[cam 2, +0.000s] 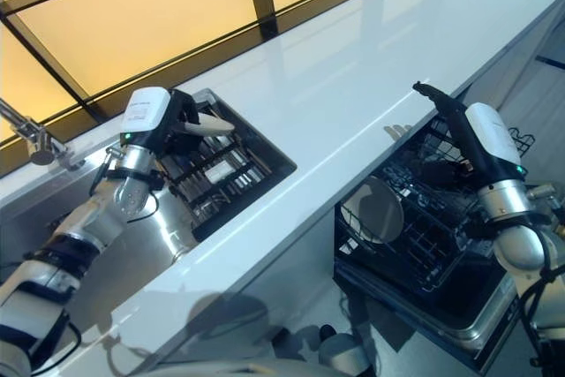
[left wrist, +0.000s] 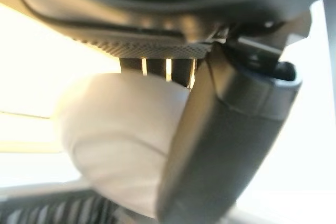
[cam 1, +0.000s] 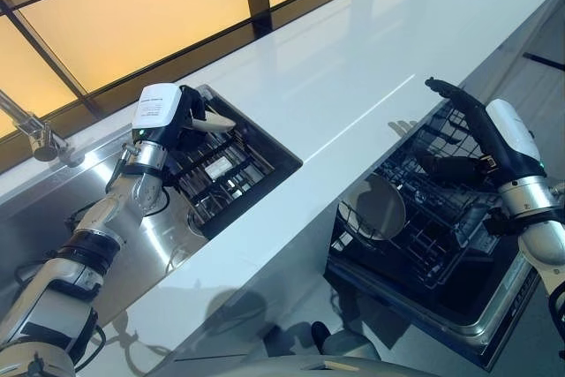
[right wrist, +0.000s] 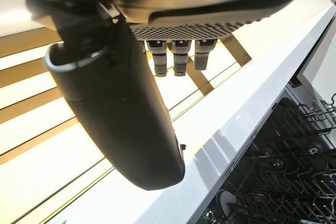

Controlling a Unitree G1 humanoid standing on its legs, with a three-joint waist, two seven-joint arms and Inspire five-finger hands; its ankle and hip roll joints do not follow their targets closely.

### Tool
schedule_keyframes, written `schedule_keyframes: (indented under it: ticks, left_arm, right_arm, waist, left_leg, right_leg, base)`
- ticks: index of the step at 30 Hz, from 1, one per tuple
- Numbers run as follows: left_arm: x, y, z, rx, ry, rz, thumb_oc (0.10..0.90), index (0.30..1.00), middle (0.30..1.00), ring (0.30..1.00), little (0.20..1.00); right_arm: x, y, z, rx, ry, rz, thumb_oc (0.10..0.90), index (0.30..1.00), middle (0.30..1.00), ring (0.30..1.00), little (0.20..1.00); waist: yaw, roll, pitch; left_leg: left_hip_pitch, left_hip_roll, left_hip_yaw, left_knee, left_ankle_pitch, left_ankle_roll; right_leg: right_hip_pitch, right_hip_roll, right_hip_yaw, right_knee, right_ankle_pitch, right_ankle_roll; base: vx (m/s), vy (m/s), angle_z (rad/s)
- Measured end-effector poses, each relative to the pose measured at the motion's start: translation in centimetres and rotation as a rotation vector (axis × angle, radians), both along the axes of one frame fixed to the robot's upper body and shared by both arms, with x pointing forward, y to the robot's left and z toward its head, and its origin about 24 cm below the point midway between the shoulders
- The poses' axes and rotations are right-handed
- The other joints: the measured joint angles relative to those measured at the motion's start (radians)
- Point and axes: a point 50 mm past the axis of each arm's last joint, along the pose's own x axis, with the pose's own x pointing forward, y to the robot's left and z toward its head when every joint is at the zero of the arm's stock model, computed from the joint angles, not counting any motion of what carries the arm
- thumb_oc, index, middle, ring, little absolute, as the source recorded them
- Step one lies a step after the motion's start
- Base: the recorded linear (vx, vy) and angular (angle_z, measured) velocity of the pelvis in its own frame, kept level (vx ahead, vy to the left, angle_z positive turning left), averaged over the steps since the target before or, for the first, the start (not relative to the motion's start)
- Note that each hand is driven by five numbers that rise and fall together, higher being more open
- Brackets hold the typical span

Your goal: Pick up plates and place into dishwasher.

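My left hand (cam 1: pixel 177 121) is over the dark dish rack (cam 1: pixel 231 168) in the sink, shut on a pale plate (cam 1: pixel 215 121). In the left wrist view the plate (left wrist: pixel 121 140) sits between the fingers and the dark thumb (left wrist: pixel 236 145). My right hand (cam 1: pixel 481 130) hovers open above the pulled-out dishwasher rack (cam 1: pixel 446 222), fingers straight and holding nothing. One round plate (cam 1: pixel 375 207) stands on edge at the near-left end of that rack. In the right wrist view the thumb (right wrist: pixel 121 114) is in front, with the rack wires (right wrist: pixel 294 166) beyond.
A long white countertop (cam 1: pixel 353 77) runs between the sink and the dishwasher. The steel sink (cam 1: pixel 35 218) has a tap (cam 1: pixel 35 134) at its left. Amber window panels line the back wall. The dishwasher's open door (cam 1: pixel 459 324) juts out below the rack.
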Motion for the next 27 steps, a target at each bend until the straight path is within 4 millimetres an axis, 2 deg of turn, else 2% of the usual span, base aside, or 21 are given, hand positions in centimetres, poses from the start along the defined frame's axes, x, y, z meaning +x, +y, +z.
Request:
schedule_keyframes:
  ticks: [4,20,27]
  left_arm:
    - [-0.1,-0.7,0.6,-0.002,-0.026,-0.032,0.100,0.300,0.300,0.300,0.200]
    - [-0.4,-0.9,0.7,0.034,-0.025,-0.071,0.100,0.300,0.300,0.300,0.200]
    - [-1.4,-3.5,2.7,0.037,-0.121,-0.192,0.100,0.300,0.300,0.300,0.200]
  right_arm:
    - [0.0,0.0,0.0,-0.006,-0.005,-0.003,0.800,0.900,0.900,0.900,0.900]
    - [0.0,0.1,0.2,-0.005,-0.027,-0.003,0.800,0.900,0.900,0.900,0.900]
    - [0.3,0.6,0.5,0.044,-0.047,0.025,0.800,0.900,0.900,0.900,0.900]
  waist:
    - [0.005,0.000,0.000]
    - [0.034,0.000,0.000]
    - [0.064,-0.001,-0.001]
  left_leg:
    - [0.000,0.000,-0.007,0.000,0.000,0.000]
    - [0.000,-0.001,-0.019,0.000,0.005,0.002]
    - [-0.003,-0.004,-0.036,0.000,0.009,0.004]
  right_leg:
    - [0.002,0.000,-0.005,0.000,0.000,0.001]
    - [0.006,-0.003,-0.019,0.000,-0.001,0.001]
    - [0.008,-0.006,-0.029,0.000,-0.001,0.001]
  base:
    - [0.00,-0.001,0.02]
    - [0.00,0.000,0.02]
    - [-0.02,-0.004,0.05]
